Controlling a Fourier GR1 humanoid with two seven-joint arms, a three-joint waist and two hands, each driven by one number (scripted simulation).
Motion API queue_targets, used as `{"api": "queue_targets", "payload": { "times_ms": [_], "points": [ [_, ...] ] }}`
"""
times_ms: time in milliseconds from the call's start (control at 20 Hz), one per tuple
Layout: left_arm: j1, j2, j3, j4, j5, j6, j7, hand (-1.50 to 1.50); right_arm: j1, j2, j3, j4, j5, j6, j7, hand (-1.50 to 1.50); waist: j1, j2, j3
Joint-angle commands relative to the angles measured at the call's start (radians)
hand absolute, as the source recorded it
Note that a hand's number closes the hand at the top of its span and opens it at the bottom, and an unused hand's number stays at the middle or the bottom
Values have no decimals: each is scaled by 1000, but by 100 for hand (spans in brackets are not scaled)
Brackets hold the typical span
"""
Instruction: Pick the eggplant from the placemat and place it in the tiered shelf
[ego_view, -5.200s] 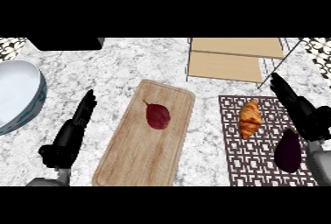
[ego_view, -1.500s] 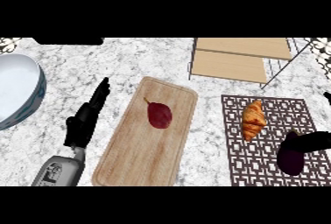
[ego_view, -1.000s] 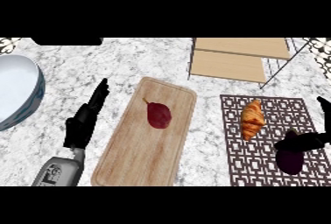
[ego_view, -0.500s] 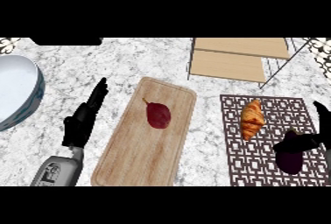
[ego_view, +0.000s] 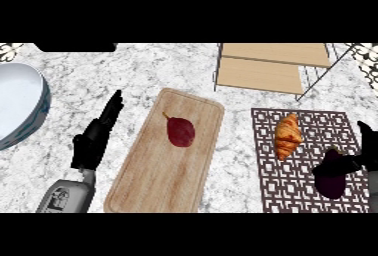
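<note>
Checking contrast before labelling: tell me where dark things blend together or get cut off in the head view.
Head view: the right hand and the dark eggplant merge at the right edge, where the hand is cut off, so its fingers are unclear; the left hand stands out against pale marble.

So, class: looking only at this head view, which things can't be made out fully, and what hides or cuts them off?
- Right hand: mostly cut off by the right edge; its hold on the eggplant is unclear.
- Shelf: top cropped by the upper band.
- Bowl: left part cut off.
- Left hand: open, fully visible.
</note>
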Motion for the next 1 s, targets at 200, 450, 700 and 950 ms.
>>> {"api": "queue_targets", "payload": {
  "times_ms": [200,450,700,950],
  "points": [
    [-5,-10,22,-10,-11,-2,15,0,27,98,9,51,85,-7,88,-150,0,0,0],
    [-20,-22,37,61,-21,-24,-45,0,-23,125,-21,58,99,50,101,-150,0,0,0],
    [-29,-21,46,1,-19,-31,32,0,15,147,-57,53,101,77,79,-150,0,-1,0],
    [-7,-32,45,2,-18,-51,13,0,44,151,-32,109,130,110,-24,150,1,0,0]
  ]
}}
